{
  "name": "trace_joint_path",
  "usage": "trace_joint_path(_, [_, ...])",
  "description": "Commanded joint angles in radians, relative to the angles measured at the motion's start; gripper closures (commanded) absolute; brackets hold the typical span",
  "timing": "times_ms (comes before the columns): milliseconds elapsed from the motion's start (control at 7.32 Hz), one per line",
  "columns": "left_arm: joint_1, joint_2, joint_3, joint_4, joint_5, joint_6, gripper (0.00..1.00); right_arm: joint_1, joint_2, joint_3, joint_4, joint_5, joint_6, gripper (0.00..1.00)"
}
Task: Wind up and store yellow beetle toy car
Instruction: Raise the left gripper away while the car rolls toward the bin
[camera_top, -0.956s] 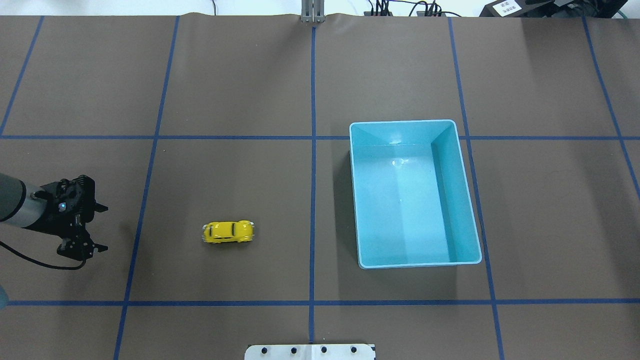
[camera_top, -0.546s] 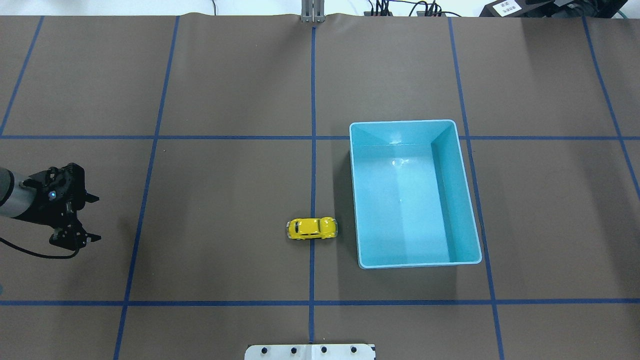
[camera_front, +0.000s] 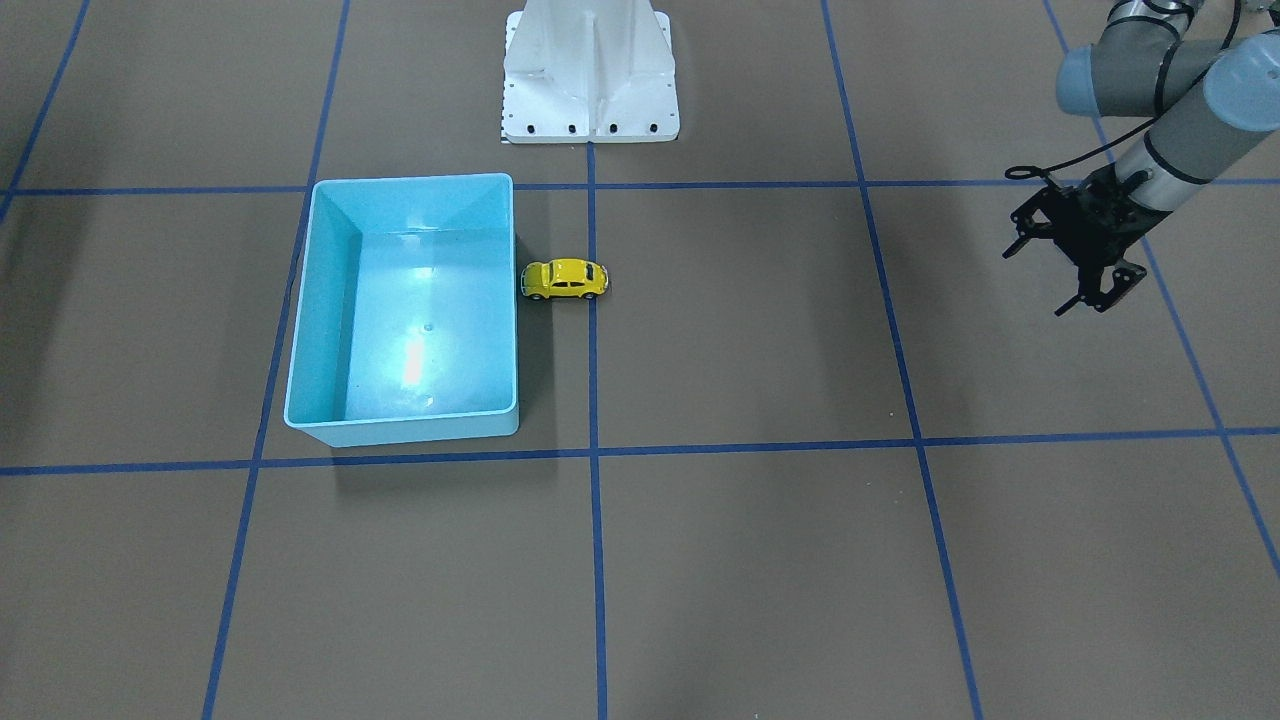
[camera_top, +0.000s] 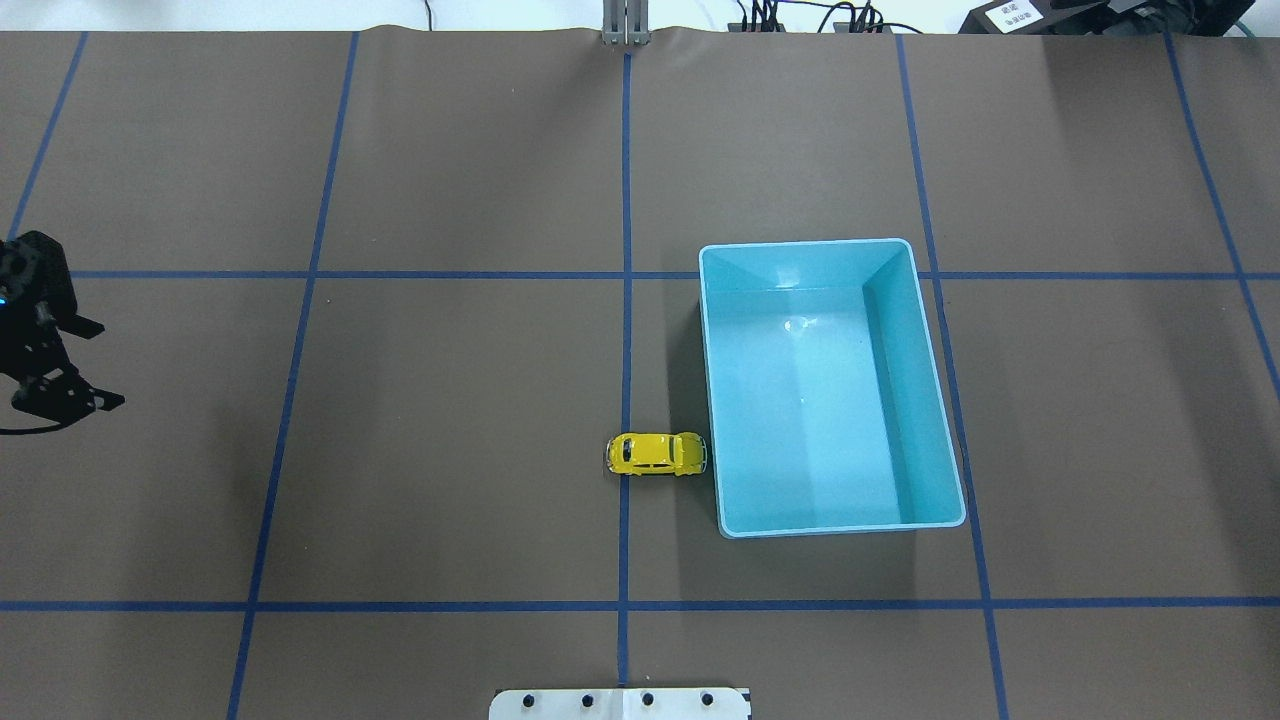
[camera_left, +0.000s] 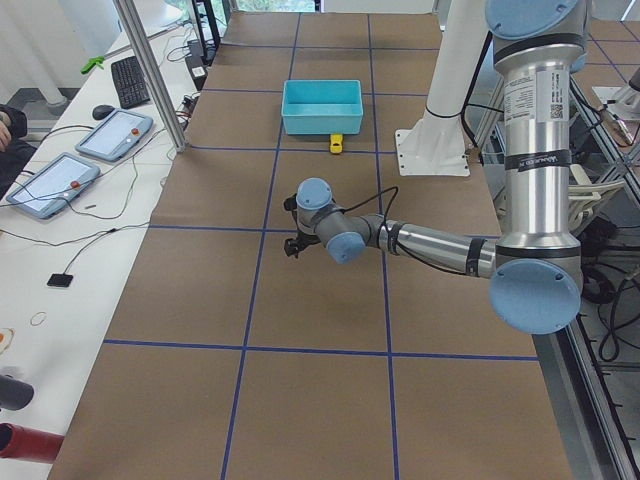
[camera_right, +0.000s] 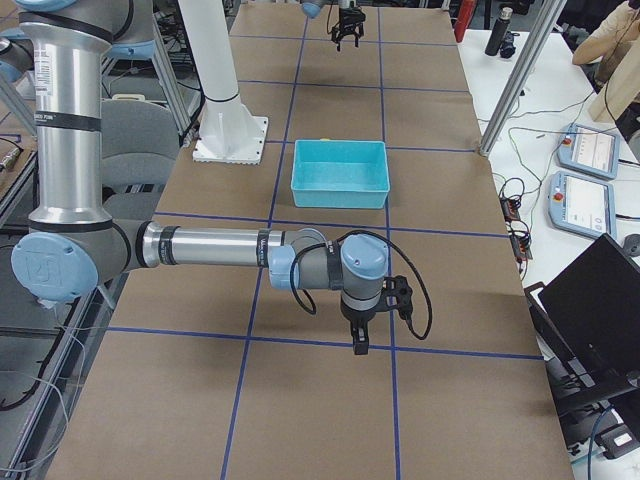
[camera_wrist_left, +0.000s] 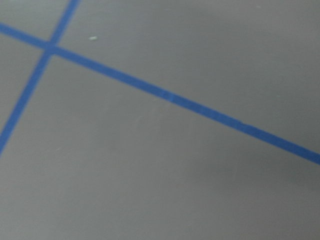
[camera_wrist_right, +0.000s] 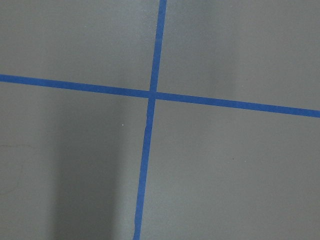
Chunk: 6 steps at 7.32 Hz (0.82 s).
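Note:
The yellow beetle toy car (camera_top: 657, 455) stands on its wheels on the brown table, its nose right at the near-left outer wall of the light-blue bin (camera_top: 830, 245). It also shows in the front view (camera_front: 565, 279) and the left view (camera_left: 336, 146). The bin (camera_front: 410, 181) is empty. My left gripper (camera_top: 108, 365) is open and empty, far left of the car, and shows in the front view (camera_front: 1035, 283) too. My right gripper (camera_right: 360, 342) shows only in the right side view, so I cannot tell whether it is open or shut.
Blue tape lines cross the table. The white robot base plate (camera_top: 620, 703) sits at the near middle edge. A metal pole (camera_left: 150, 75) and tablets (camera_left: 112, 135) stand on the white side table. Both wrist views show only table and tape.
The car has rolled right across the table and stopped at the bin's wall. My left gripper has drawn back left and away from the robot, still open.

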Motion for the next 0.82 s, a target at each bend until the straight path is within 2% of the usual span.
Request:
trace_joint_path(0, [-0.166,-0.001,0.001,0.184,-0.051,-0.040,0.00,-0.001,-0.002,0.016,0.001,0.002,-0.008,0.00])
trace_joint_path(273, [-0.287,0.007,0.031,0.199,-0.036,-0.257,0.00,-0.004,-0.005,0.042,-0.005,0.006,-0.009,0.00])
trace_joint_path(546, [-0.375,0.002,0.058,0.228,-0.036,-0.323,0.00,-0.069,-0.021,0.160,-0.028,-0.008,-0.012,0.00])
trace_joint_path(683, [-0.418,-0.025,0.047,0.372,-0.036,-0.323,0.00,-0.091,-0.020,0.215,-0.069,-0.011,-0.012,0.00])
